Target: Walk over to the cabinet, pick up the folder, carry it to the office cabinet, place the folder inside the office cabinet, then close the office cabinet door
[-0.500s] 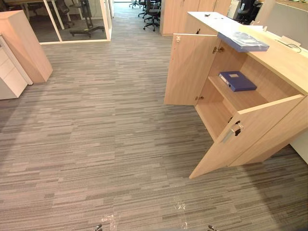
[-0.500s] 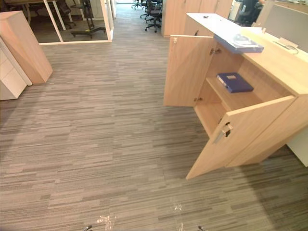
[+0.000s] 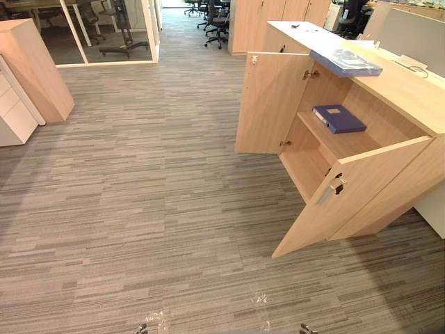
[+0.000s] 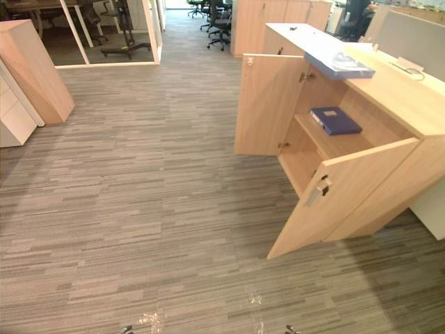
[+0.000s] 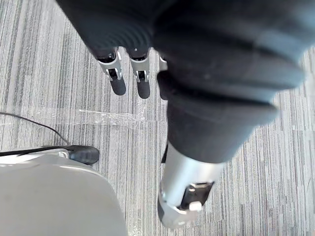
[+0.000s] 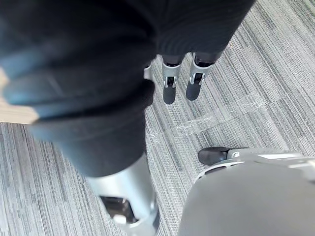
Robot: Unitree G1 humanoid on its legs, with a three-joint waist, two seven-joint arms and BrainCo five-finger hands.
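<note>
The near door (image 3: 361,195) hides part of the office cabinet's (image 3: 410,90) lower shelf (image 3: 308,169).

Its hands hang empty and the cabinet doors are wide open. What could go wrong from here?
The near open door juts toward the robot's path, so the robot might bump it. The folder overhangs the edge of the cabinet top and could slide off if nudged. The blue binder already takes part of the shelf, leaving less room.

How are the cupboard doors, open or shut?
Open. The far door and the near door both swing out from the cabinet, so the blue folder lying on the shelf inside shows.
</note>
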